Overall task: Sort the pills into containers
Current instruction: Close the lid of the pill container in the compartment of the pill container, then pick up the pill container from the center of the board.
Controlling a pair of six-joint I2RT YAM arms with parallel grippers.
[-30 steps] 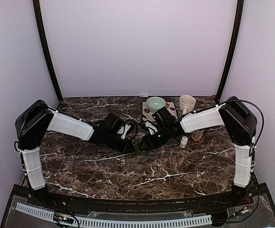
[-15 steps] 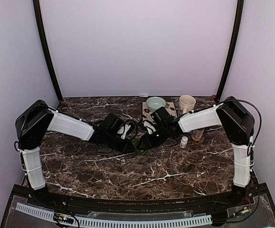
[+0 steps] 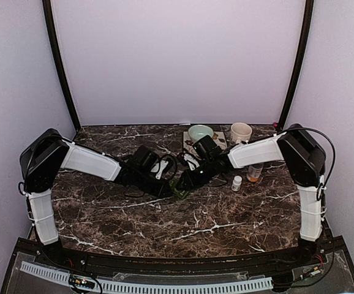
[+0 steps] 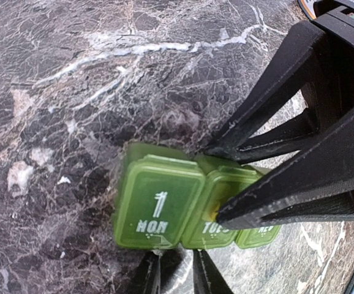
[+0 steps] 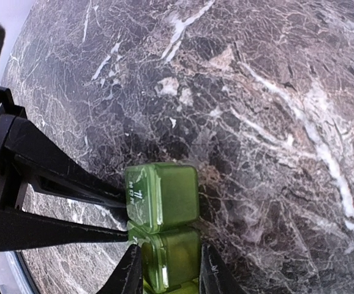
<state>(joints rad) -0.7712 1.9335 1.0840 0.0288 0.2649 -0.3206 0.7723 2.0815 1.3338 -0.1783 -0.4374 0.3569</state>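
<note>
The containers are a green pill box [image 4: 158,205] with lids marked MON, TUES and WED, lying mid-table [image 3: 180,188]. My right gripper [image 5: 168,251] straddles its second compartment [image 5: 177,257], one finger against each side. In the left wrist view one of those fingers [image 4: 287,196] lies over the TUES lid beside a yellowish speck [image 4: 213,212]; I cannot tell if it is a pill. My left gripper [image 4: 174,263] has its tips a little apart against the box's near edge, and whether anything is pinched stays hidden. No other pills show.
At the back right stand a pale green bowl [image 3: 200,131] and a cream mug [image 3: 241,131]. An amber bottle [image 3: 255,173] and a small white bottle [image 3: 236,182] sit just in front of my right arm. Both wrists crowd the box from either side.
My right wrist has shifted slightly left toward the box and its fingers have narrowed around the second compartment. The left arm has not moved.
</note>
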